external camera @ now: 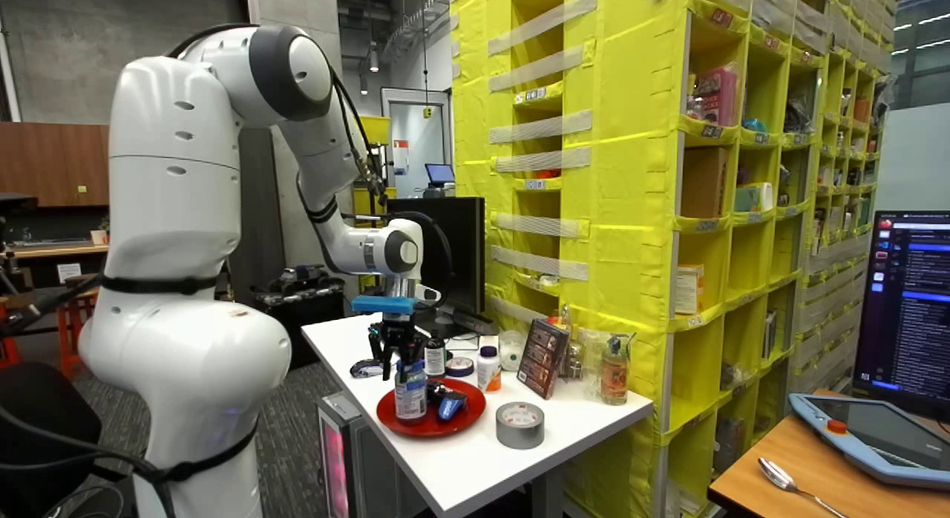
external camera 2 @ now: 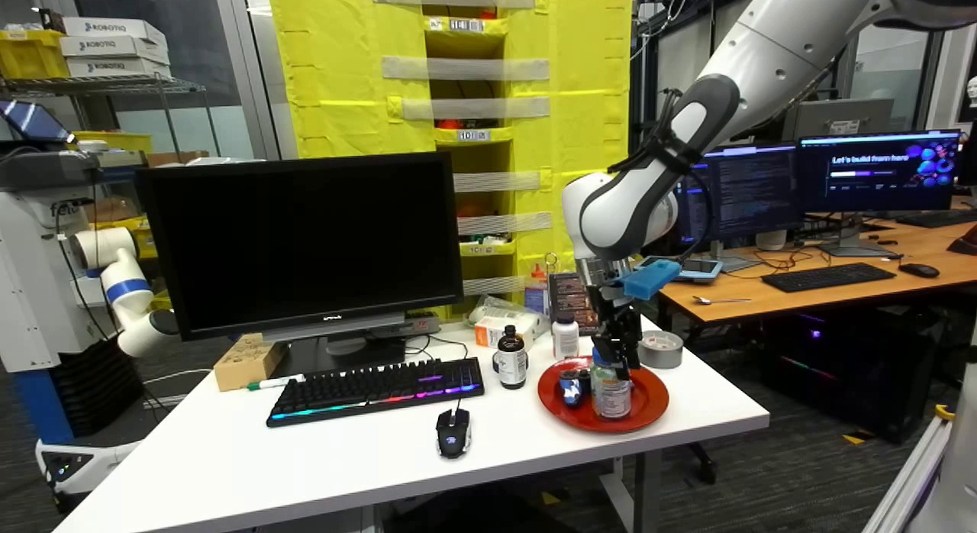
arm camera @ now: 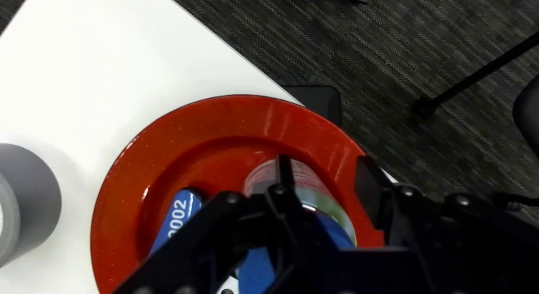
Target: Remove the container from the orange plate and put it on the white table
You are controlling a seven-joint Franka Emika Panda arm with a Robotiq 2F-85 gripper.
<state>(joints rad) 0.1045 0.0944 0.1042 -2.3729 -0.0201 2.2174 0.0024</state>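
Note:
The container is a whitish round jar with a blue lid [external camera: 410, 401]. It stands upright on the orange plate [external camera: 469, 423], and also shows in an exterior view [external camera 2: 612, 399] and the wrist view [arm camera: 313, 184]. The plate lies on the white table [external camera: 475, 473] near its edge. My gripper [external camera: 397, 366] points down at the jar's top. In the wrist view the gripper [arm camera: 325, 178] is open, its fingers apart. One finger covers the middle of the jar; the other is beyond its side, over the plate. Much of the lid is hidden behind the gripper.
A blue and black device [external camera: 450, 407] lies beside the jar on the plate. A grey tape roll [external camera: 519, 427], a white bottle [external camera: 488, 371] and a dark bottle [external camera 2: 511, 359] stand nearby. A mouse [external camera 2: 453, 434], keyboard [external camera 2: 374, 392] and monitor [external camera 2: 305, 243] share the table.

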